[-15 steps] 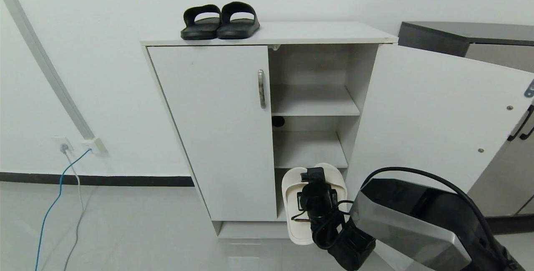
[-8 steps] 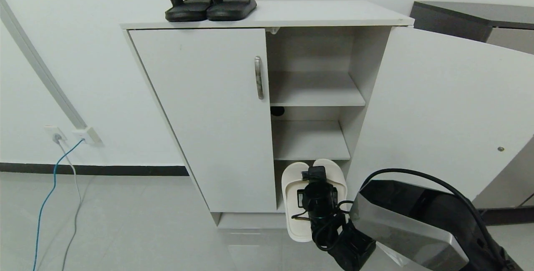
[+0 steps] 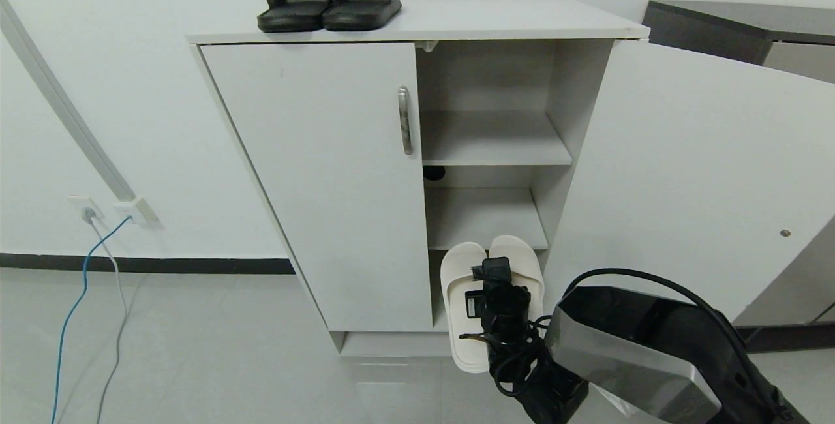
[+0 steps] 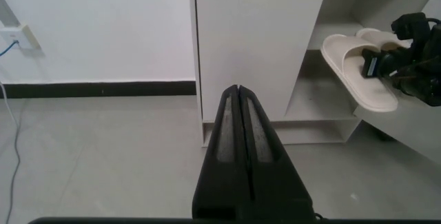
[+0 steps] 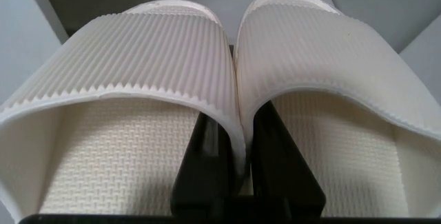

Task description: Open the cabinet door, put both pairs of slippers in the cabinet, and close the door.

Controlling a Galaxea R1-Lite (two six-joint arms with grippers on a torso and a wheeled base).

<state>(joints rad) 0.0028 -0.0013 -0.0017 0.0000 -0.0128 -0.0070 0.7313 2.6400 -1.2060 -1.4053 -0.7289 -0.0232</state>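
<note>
Head view. The white cabinet (image 3: 496, 16) stands against the wall with its left door (image 3: 313, 182) closed, metal handle (image 3: 405, 120) upright at that door's 3 o'clock edge, and its right door (image 3: 685, 169) swung wide open. The open half shows an upper shelf (image 3: 492, 140) and a middle shelf (image 3: 483, 218), both bare. The black slippers (image 3: 329, 0) sit side by side on the cabinet top, toward its 10 o'clock corner, toes to the wall.

At 6 o'clock of the open half, the white slippers (image 3: 460, 293) hang as a pair in the right pincer (image 3: 497, 280). Their toes point at the middle shelf, just above its front edge, and their heels stand out over the grey floor (image 3: 196, 359).

Right wrist view. The right pincer is clenched on the white slippers' two inner side walls, one finger (image 5: 207, 162) inside each slipper, pressing the pair together.

Left wrist view. The left pincer (image 4: 238, 96) is clenched on nothing, its fingers pressed flat together, above the floor before the closed left door and well apart from the white slippers. The pair is held clear of the cabinet's bottom board.

A wall socket (image 3: 85, 212) with a blue cable (image 3: 72, 319) lies at 9 o'clock of the cabinet; a grey unit (image 3: 737, 39) stands at its 2 o'clock.
</note>
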